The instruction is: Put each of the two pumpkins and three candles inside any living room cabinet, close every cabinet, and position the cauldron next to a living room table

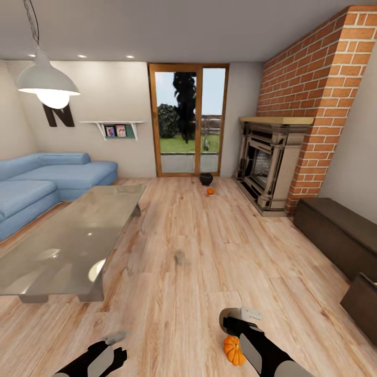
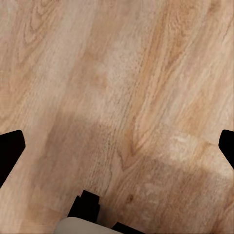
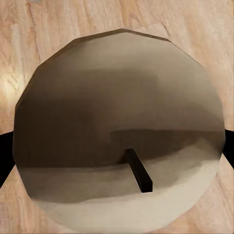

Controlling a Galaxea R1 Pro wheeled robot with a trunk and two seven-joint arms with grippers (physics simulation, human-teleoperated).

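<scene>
Right hand [image 1: 236, 320] grips a candle [image 3: 119, 129], a pumpkin [image 1: 234, 350] just beside it.

A small bright orange ribbed pumpkin [image 1: 234, 350] sits on the pale grained wood-plank floor [image 1: 199, 272]; the glossy grey rectangular tabletop [image 1: 73, 241], blue fabric sofa [image 1: 47, 183], red brick chimney [image 1: 319, 89], black round cauldron [image 1: 206, 179].

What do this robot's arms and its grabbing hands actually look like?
In the head view both arms are glossy black with pale grey-white panels. The right gripper ends in a black and light grey block; the left gripper has a grey fingertip. In the left wrist view, black fingers frame the floor.
</scene>
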